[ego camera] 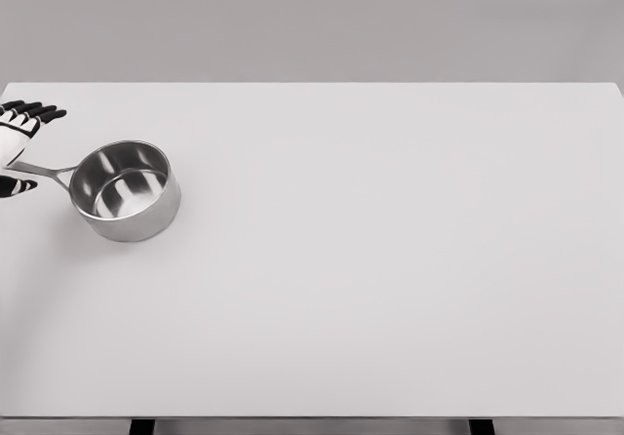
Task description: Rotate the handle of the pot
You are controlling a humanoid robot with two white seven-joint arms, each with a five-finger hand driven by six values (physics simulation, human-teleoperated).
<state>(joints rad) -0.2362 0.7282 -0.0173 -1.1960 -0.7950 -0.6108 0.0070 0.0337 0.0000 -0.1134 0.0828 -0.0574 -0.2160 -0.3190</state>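
Steel catches the light at the far left of your head view, where the pot sits upright on the white desk, toward the desk's left edge and a little behind its middle line. You are looking down into its bowl, which holds nothing but reflections. Its handle is a thin bar running from the rim out to the left and very slightly away from you, toward the picture's left edge.

Your left hand is at that same edge, only partly in frame, white with black-tipped fingers. Those fingers are spread and extended, pointing right above the handle, while one more dark-tipped digit, probably the thumb, shows below the handle near its outer end. So the handle's tip lies between upper fingers and lower digit, with the hand wide rather than closed on it. Whether any part of the hand touches the bar cannot be told from this angle, since the palm is cut off by the frame.

Beyond the desk's far edge stands a plain grey wall. Two dark desk legs peek out at the bottom edge.
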